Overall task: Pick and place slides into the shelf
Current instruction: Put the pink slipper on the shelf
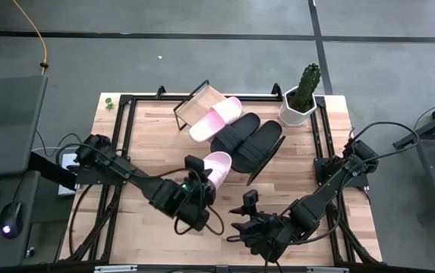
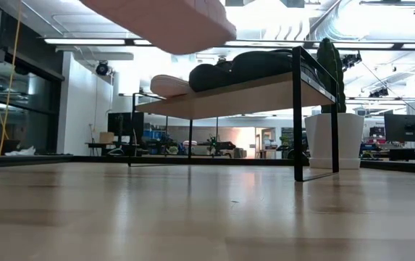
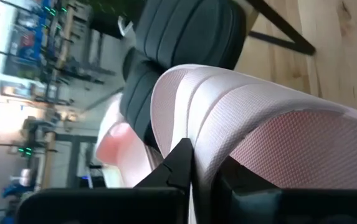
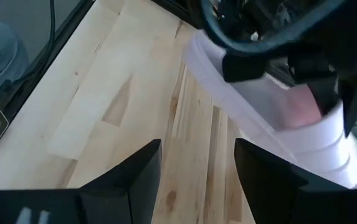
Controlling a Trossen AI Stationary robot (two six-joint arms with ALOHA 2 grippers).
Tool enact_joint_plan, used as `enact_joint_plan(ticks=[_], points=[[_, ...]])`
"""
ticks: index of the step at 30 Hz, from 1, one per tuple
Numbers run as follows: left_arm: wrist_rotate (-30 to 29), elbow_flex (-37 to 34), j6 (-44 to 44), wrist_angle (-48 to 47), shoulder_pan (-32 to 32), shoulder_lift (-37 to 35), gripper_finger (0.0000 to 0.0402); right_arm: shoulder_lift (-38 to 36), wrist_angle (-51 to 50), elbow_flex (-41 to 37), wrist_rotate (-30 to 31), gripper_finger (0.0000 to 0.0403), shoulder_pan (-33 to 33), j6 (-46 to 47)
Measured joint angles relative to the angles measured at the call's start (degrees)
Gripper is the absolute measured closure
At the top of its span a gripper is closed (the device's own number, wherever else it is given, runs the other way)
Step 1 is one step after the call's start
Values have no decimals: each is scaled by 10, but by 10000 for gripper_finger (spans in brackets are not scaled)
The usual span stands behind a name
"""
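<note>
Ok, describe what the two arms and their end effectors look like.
Both arms are dark, jointed, with black cables looping alongside. The left end effector shows a small green light nearby; the right end effector has two flat, matte black fingers.

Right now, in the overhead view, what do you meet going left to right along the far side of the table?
Shelf board → pink slide on the shelf → first black slide → second black slide → cactus pot.
</note>
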Motion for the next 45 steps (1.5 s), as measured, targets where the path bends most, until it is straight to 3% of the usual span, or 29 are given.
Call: enact_joint_plan(ticks=[16, 25, 45], points=[[146, 0, 69, 108, 18, -43, 397, 2, 15, 0, 44, 210, 1, -82], [176, 0, 100, 160, 13, -49, 388, 21, 67, 0, 111, 210, 15, -176], [229, 0, 130, 238, 14, -49, 398, 24, 126, 0, 111, 210, 19, -230]])
